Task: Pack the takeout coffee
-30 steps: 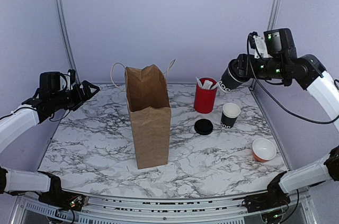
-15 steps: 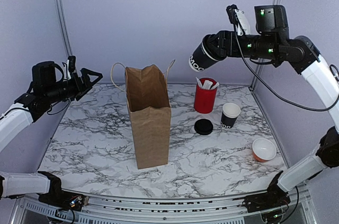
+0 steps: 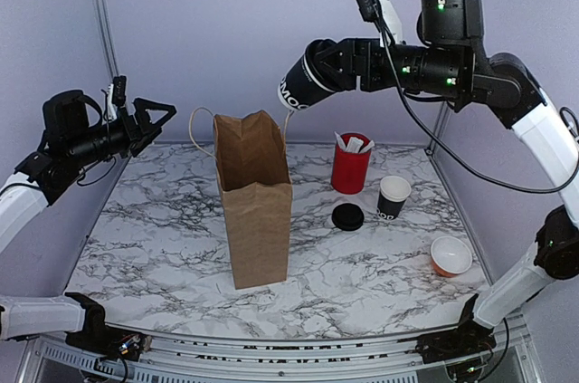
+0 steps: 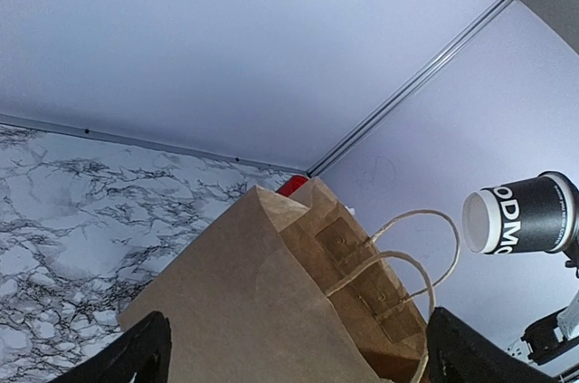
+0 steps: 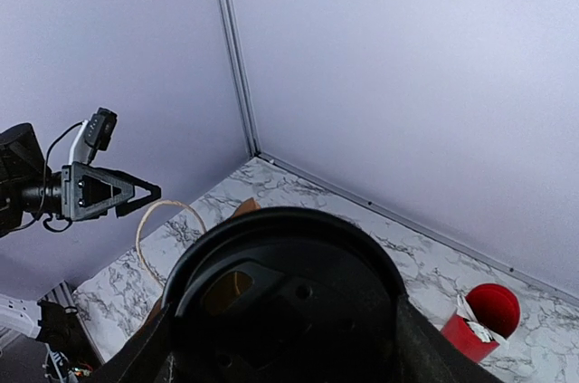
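Black cup in right tool (sideways)

Lettering check, for your notes. In the left wrist view you can read white capitals "ODMO" on the side of the black cup. The cup's curve cuts the string off, so treat it as partial. From the top camera the same lettering is partly readable. The second black cup has white marks low on its side, illegible.
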Motion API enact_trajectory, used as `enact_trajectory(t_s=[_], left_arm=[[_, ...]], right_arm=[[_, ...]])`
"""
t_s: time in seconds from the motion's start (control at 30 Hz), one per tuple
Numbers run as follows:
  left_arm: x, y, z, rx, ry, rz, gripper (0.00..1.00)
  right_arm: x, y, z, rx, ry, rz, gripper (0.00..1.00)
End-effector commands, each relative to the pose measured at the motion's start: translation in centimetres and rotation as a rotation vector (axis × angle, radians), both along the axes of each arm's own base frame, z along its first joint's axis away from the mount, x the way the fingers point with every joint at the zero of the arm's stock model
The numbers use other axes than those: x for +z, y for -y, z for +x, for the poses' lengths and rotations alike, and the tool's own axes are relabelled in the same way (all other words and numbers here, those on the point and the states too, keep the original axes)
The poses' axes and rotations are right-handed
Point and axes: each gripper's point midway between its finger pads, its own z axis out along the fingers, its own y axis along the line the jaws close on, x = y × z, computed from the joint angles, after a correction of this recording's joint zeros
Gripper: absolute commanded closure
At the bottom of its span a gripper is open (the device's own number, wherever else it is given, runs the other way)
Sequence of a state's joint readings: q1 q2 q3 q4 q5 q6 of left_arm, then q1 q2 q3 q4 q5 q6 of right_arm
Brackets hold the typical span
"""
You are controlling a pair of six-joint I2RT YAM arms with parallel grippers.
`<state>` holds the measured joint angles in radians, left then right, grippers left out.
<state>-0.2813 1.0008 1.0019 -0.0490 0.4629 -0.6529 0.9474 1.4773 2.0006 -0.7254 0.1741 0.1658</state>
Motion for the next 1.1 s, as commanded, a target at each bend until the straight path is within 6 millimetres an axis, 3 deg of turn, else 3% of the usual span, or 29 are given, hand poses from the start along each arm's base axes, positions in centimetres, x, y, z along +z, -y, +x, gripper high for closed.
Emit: enact_trajectory(t_s=[0.0, 0.27, 0.5, 0.67, 0.83, 1.07], left_arm=[[3.3, 0.8, -1.1, -0.041, 0.086, -0.036, 0.01], [4.4, 2.5, -2.1, -0.109, 0.114, -0.038, 0.06], [4.5, 4.2, -2.2, -0.156, 0.12, -0.012, 0.22], [4.0, 5.1, -1.8, -0.163, 0.113, 0.02, 0.39], [3.5, 5.9, -1.7, -0.159, 0.108, 0.042, 0.62], [2.5, 6.9, -2.0, -0.147, 0.089, 0.065, 0.88]], right_arm=[[3.9, -1.0, -1.2, 0.026, 0.1, 0.075, 0.35], [1.7, -6.6, -2.6, 0.126, 0.083, 0.01, 0.34], [-1.7, -9.6, -1.4, 0.115, 0.036, -0.074, 0.34], [-4.2, -11.0, -0.4, 0.099, 0.0, -0.129, 0.34], [-6.7, -12.1, 0.6, 0.071, -0.037, -0.185, 0.34], [-9.0, -13.1, 1.4, 0.068, -0.087, -0.216, 0.34]])
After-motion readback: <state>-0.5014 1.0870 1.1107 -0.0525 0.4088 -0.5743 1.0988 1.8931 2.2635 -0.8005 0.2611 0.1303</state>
